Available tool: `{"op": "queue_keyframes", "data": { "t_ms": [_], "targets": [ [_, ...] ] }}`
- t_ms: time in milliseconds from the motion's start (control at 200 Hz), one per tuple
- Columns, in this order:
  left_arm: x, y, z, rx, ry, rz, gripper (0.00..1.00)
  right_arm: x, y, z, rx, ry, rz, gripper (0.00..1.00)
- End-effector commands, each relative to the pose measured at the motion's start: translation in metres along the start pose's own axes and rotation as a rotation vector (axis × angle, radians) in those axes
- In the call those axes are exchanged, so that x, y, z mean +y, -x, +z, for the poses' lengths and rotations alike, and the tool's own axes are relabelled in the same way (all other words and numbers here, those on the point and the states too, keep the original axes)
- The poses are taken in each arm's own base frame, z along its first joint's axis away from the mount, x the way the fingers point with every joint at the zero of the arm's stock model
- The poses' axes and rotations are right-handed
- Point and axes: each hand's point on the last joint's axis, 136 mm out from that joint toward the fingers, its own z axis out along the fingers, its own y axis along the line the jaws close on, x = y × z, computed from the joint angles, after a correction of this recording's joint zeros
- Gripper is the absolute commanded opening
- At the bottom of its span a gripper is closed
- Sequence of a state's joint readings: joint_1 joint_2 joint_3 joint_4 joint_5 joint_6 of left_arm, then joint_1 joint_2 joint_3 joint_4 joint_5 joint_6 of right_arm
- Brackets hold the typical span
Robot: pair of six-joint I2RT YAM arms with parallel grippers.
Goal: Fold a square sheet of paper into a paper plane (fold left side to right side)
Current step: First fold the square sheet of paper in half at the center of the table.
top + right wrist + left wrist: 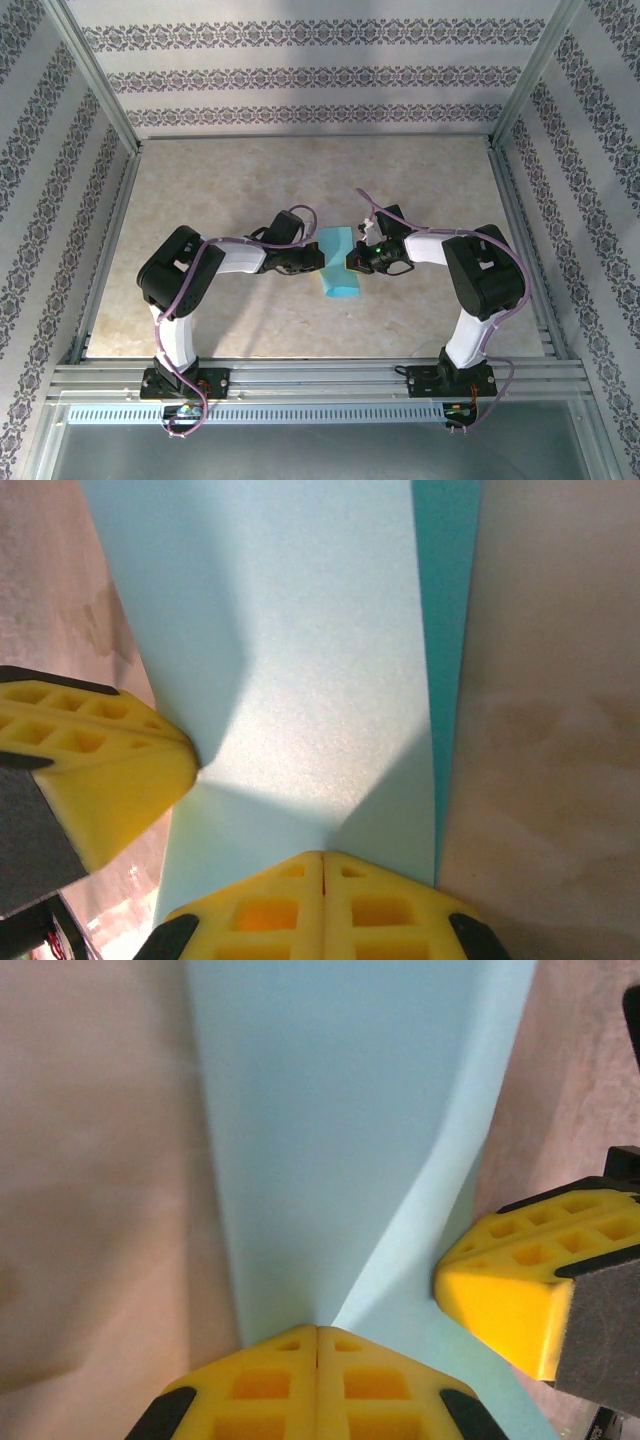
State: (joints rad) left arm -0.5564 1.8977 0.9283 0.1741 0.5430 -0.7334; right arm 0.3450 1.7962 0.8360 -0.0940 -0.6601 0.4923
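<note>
Fingers closed tight, both L gripper & R gripper
tips pressing the square sheet of paper, mid table

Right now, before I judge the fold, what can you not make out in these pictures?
- Top external: the sheet of paper is partly covered by the left gripper and right gripper; its creases are too small.
- Left wrist: the sheet's ends are cut off by the frame.
- Right wrist: shut fingertips hide whether they pinch or press.
</note>
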Motion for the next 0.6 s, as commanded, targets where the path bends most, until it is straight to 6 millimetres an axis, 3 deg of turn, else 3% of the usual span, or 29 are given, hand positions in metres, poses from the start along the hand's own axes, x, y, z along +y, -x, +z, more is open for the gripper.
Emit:
{"op": "queue_keyframes", "data": {
  "t_ms": [0, 180, 350, 460, 595],
  "targets": [
    [0.041, -0.003, -0.014, -0.013, 0.118, -0.044, 0.0, -0.044, -0.027, 0.007, 0.076, -0.173, 0.07, 0.0],
    [0.035, 0.007, -0.032, -0.05, 0.114, -0.017, 0.0, -0.043, -0.027, 0.007, 0.077, -0.169, 0.071, 0.0],
    [0.004, 0.019, -0.045, -0.096, 0.03, 0.048, 0.0, -0.041, -0.026, 0.006, 0.074, -0.167, 0.068, 0.0],
    [-0.02, 0.017, -0.039, -0.083, -0.029, 0.091, 0.0, -0.04, -0.026, 0.006, 0.074, -0.166, 0.068, 0.0],
    [-0.043, 0.01, -0.019, -0.037, -0.068, 0.131, 0.0, -0.04, -0.026, 0.007, 0.075, -0.167, 0.066, 0.0]
  ]
}}
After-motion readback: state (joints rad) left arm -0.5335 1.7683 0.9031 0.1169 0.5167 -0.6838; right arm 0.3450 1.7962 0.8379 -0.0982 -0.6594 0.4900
